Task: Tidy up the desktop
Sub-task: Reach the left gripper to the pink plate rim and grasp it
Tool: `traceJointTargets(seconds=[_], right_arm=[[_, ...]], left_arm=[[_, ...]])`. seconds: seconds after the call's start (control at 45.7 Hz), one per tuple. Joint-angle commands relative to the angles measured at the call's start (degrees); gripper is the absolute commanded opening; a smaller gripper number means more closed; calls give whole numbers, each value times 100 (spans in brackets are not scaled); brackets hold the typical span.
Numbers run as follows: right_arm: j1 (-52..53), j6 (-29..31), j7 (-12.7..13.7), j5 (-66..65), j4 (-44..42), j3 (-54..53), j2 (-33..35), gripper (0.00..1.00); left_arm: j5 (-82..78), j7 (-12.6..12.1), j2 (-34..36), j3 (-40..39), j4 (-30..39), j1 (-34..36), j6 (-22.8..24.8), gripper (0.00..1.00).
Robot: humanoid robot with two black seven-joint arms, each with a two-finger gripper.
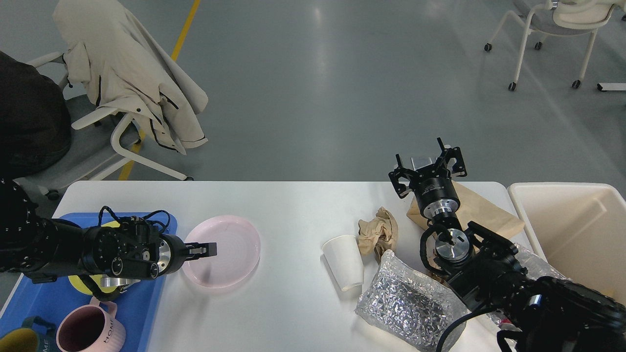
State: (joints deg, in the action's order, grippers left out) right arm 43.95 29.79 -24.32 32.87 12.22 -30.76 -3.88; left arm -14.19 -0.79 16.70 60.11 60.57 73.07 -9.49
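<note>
While grey floor surrounds the desktop (293, 205), the left gripper (208, 250) reaches over the pink plate (234, 244), finger state indeterminate; the right gripper (428, 166) stays raised with fingers spread.

My head view is bright and evenly lit from overhead. Pale streaks of glare run down the grey floor (320, 73). The desktop (293, 205) is near overexposed, with soft, faint shadows under objects. Focus is sharp throughout; straight lines bow slightly toward the edges.
</note>
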Motion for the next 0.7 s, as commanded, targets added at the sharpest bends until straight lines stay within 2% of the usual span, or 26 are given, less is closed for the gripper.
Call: traceJointTargets(seconds=[0.0, 0.504, 0.679], right_arm=[[0, 0, 6, 0, 0, 0, 1, 100], [0, 0, -2, 0, 0, 0, 1, 100], [0, 0, 6, 0, 0, 0, 1, 100]], left_arm=[[-4, 8, 9, -43, -230, -161, 9, 79], [-4, -18, -26, -166, -529, -443, 0, 77], [-4, -88, -123, -192, -582, -487, 0, 71]])
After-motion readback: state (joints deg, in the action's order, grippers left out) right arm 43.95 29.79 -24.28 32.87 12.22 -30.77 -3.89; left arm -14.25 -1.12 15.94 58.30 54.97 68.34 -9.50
